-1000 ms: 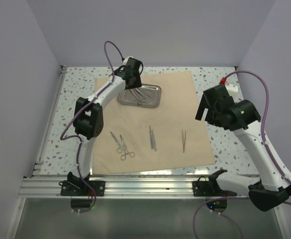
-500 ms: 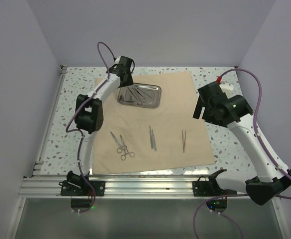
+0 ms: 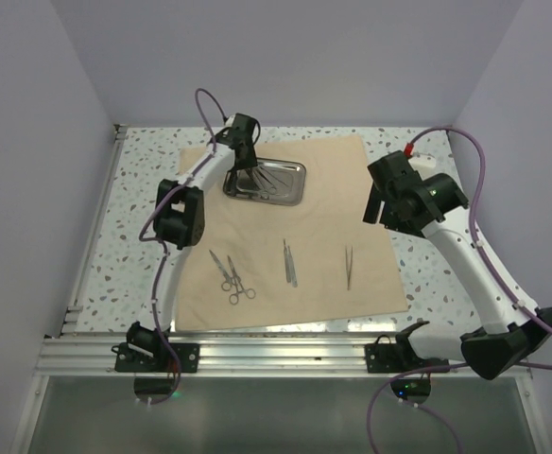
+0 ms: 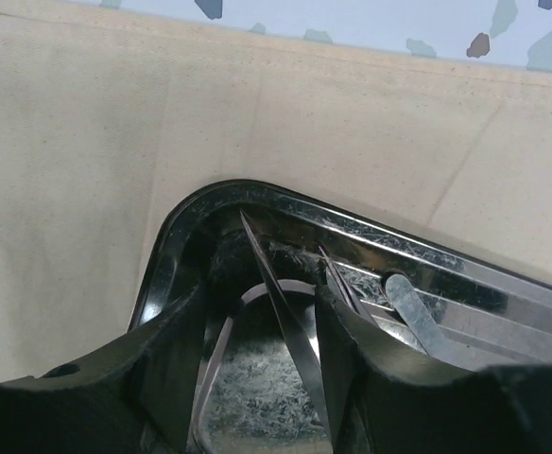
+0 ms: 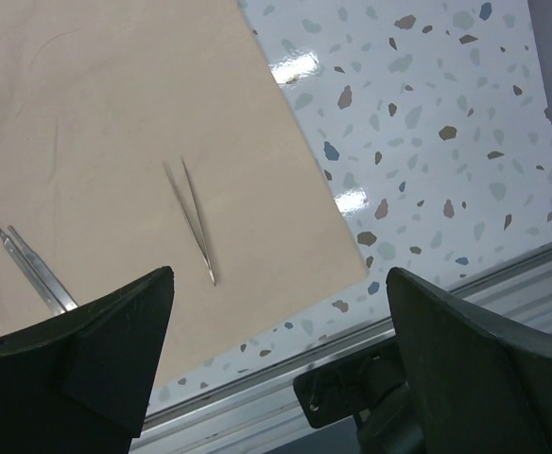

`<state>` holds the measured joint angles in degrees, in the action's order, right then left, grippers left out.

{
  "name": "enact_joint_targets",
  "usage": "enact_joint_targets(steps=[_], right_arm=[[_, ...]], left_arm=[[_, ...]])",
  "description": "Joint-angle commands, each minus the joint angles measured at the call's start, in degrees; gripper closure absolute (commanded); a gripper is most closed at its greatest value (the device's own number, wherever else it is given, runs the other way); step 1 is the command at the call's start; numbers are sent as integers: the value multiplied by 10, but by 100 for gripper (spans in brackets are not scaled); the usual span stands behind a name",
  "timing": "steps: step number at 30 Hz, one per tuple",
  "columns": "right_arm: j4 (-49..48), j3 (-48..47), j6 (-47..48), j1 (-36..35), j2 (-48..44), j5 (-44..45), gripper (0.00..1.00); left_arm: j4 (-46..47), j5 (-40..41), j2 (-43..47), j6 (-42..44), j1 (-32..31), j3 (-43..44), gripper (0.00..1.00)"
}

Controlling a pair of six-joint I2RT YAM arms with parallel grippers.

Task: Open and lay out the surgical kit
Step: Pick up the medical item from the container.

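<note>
The tan cloth wrap (image 3: pixel 323 189) lies spread flat on the table. The steel tray (image 3: pixel 290 192) sits on its far part and holds several slim instruments. My left gripper (image 3: pixel 246 163) is down in the tray's left end. In the left wrist view my left gripper (image 4: pixel 262 303) is open, its fingers (image 4: pixel 172 359) on either side of a slim metal instrument (image 4: pixel 290 331) inside the tray (image 4: pixel 257 194). Scissors (image 3: pixel 220 265), forceps (image 3: pixel 239 288), a further instrument (image 3: pixel 289 262) and tweezers (image 3: pixel 349 267) lie on the cloth. My right gripper (image 3: pixel 387 203) hovers open and empty; the tweezers (image 5: pixel 193 219) lie below my right gripper (image 5: pixel 281 284).
The speckled table (image 3: pixel 427 274) shows around the cloth. An aluminium rail (image 3: pixel 276 355) runs along the near edge, also in the right wrist view (image 5: pixel 257 402). Walls close in the left, back and right sides.
My left gripper has swung slightly left, then come back and down into the tray's left end. My right gripper has shifted a little up and to the left, still open.
</note>
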<state>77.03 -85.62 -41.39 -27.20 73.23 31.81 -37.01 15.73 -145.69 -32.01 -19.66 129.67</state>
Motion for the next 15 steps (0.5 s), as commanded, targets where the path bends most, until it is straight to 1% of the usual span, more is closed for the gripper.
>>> enact_joint_targets(steps=[1, 3, 5, 7, 8, 10, 11, 12, 13, 15], right_arm=[[57, -22, -5, 6, 5, 23, 2], [55, -21, -3, 9, 7, 22, 2], [51, -20, 1, 11, 7, 22, 2], [50, -19, 5, 13, 8, 20, 1], [49, -20, 8, 14, 8, 20, 2], [46, -19, 13, 17, 9, 19, 2], [45, -18, 15, 18, 9, 17, 2], [43, -18, 18, 21, 9, 15, 1], [40, -17, 21, 21, 9, 11, 2], [37, -17, 25, 22, 9, 7, 1]], left_arm=[[-4, 7, -20, 15, 5, 38, 49], [-15, 6, -31, 15, 6, 44, 56], [-20, 1, -36, 16, 7, 44, 65], [-22, -5, -43, 16, 8, 44, 71], [-24, -10, -45, 16, 8, 43, 77], [-24, -17, -47, 16, 9, 43, 85], [-24, -22, -47, 16, 9, 42, 93], [-24, -24, -43, 18, 9, 41, 97], [-24, -25, -40, 18, 9, 40, 100], [-22, -25, -17, 20, 9, 34, 100]])
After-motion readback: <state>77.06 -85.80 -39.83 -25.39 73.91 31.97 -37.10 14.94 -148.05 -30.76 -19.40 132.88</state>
